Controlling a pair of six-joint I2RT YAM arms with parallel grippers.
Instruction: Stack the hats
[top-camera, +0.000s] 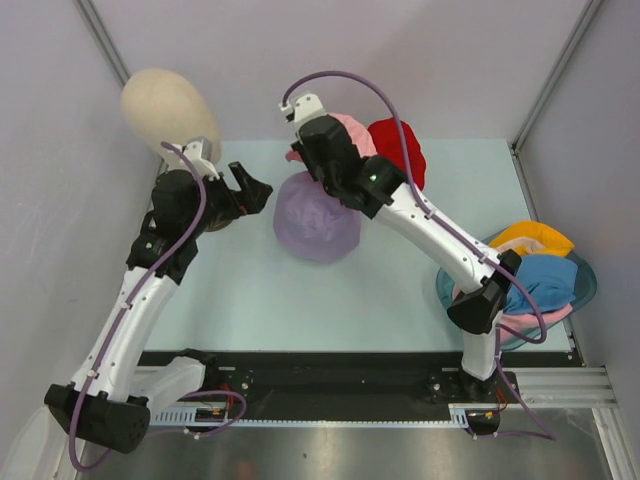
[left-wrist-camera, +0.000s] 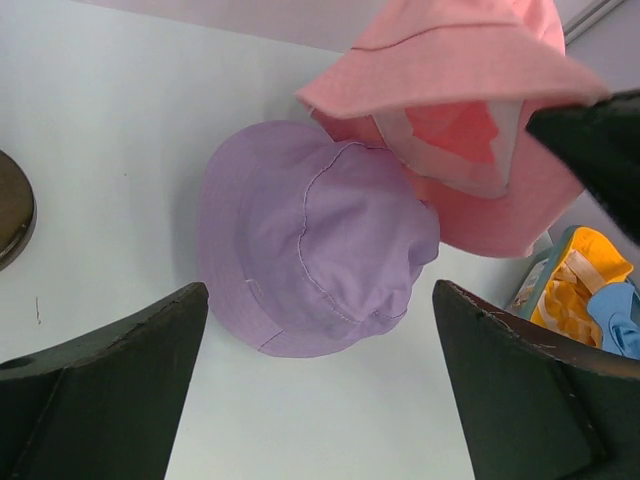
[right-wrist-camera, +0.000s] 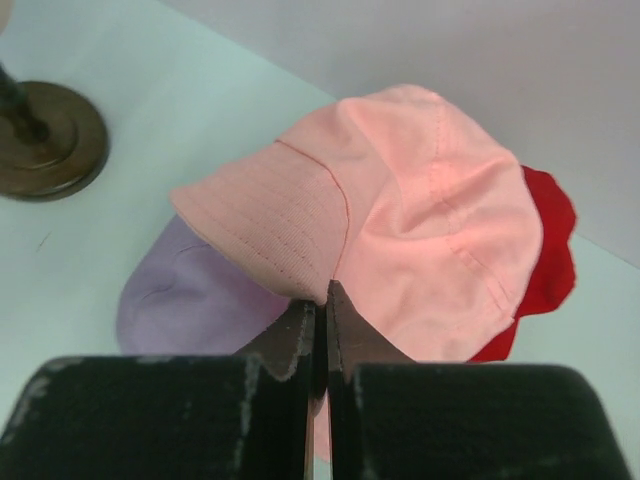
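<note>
Well, my right gripper (right-wrist-camera: 322, 300) clamped the brim of the pink hat (right-wrist-camera: 420, 220) over the lilac hat (top-camera: 315, 222) toward the tabletop's far edge (left gripper (top-camera: 252, 187) stood fingers apart beside). Released off-centre, it could slide off, I judged.

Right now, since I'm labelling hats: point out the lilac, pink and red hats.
lilac hat (left-wrist-camera: 320, 240), left wrist view, middle of its crown.
pink hat (right-wrist-camera: 430, 205), right wrist view, top of its crown.
red hat (right-wrist-camera: 549, 250), right wrist view, its brim edge.
</note>
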